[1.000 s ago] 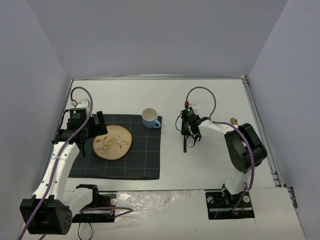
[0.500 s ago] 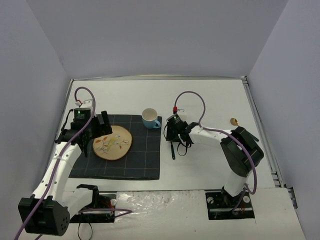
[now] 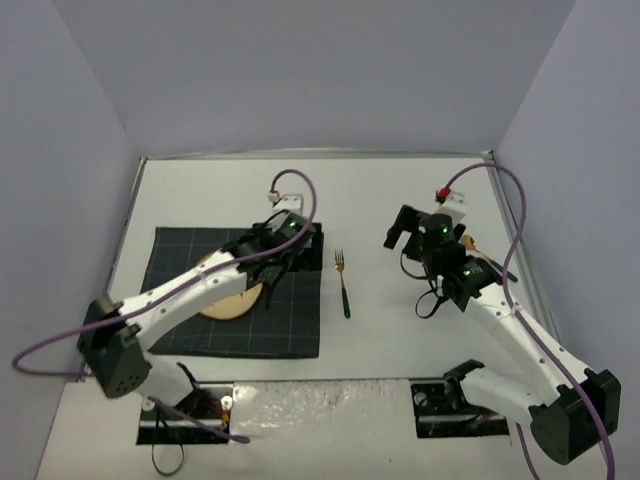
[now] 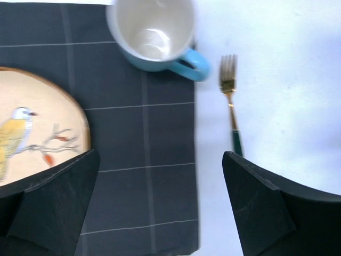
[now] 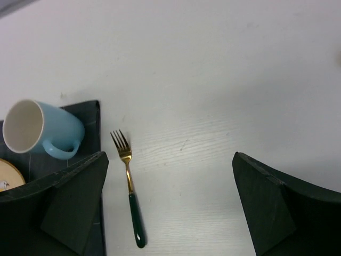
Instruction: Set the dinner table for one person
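Dinner table (image 3: 400,190) spanned the view. The placemat (image 4: 144,160), toward the table's left edge, bore a plate (image 4: 32,122) and a mug (image 4: 152,32). A fork (image 4: 229,80) lay just beside the cloth. Left gripper (image 4: 160,176) and right gripper (image 5: 169,160) were both spread and empty. Recommended: bring the left across to the right and down to the fork.

no readable text, labels or numbers

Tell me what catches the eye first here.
A dark checked placemat stands out on the left of the white table, bearing a bird-painted plate and, at its far right corner, a blue mug. A gold fork with a green handle lies on bare table just right of it. The left gripper and right gripper hang open and empty.
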{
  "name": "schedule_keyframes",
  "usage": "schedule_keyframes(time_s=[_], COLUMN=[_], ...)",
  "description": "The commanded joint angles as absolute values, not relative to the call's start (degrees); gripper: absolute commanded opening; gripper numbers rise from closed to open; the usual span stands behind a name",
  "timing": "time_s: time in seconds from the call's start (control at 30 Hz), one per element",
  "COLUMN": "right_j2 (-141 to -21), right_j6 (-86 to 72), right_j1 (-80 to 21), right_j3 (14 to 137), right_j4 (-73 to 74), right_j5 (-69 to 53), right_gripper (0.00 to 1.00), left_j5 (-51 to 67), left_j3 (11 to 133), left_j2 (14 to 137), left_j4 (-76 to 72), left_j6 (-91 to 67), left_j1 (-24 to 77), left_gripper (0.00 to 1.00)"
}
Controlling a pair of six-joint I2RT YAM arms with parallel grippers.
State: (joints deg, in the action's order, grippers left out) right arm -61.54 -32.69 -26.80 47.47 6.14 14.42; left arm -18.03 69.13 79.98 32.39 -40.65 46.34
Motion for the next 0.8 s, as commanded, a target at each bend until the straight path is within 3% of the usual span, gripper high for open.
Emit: schedule_keyframes(time_s=[0.0,0.27,0.77], right_j2=[-53.09,-44.37,-42.82], right_j6=[-30.81,-31.55,-31.63], right_j1=[-25.39,-24.68,-24.17], right_j3=[46.85,45.97,45.53], right_j4=[9.23,14.14,14.76], right_j5=[19.62,26.18,25.04], right_gripper=[1.0,1.0,1.0], left_j5=[-26.93,-25.82,-19.66], left_j3=[77.56,85.69,93.43], left_j2=[89.52,104.98,118.25], left_j4=[30.63,29.56,34.27], left_j6=[-48.51,-52.77,-55.71], left_j1=[53.45,58.84,59.15], left_gripper=[0.97,0.92,0.65])
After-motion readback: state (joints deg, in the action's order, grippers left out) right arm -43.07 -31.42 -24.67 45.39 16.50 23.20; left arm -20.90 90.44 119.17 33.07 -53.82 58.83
